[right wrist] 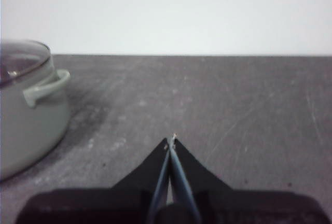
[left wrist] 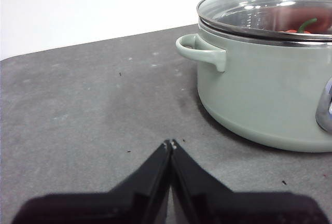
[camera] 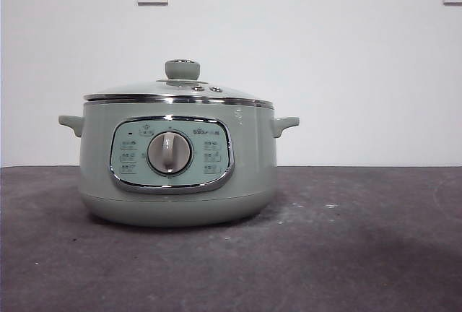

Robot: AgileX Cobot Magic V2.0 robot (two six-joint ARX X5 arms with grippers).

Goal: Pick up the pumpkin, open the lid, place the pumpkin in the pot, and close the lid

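left gripper [left wrist: 170,143] jaws pressed together, empty, parked beside pot [camera: 177,160] | right gripper [right wrist: 171,140] likewise, holding nothing, well apart | pumpkin [left wrist: 306,25] inside pot under seated lid [camera: 179,88] | task looks complete

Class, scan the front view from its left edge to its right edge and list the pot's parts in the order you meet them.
Left side handle → control panel → dial → right side handle. The lid spans the pot, so it has no single place.
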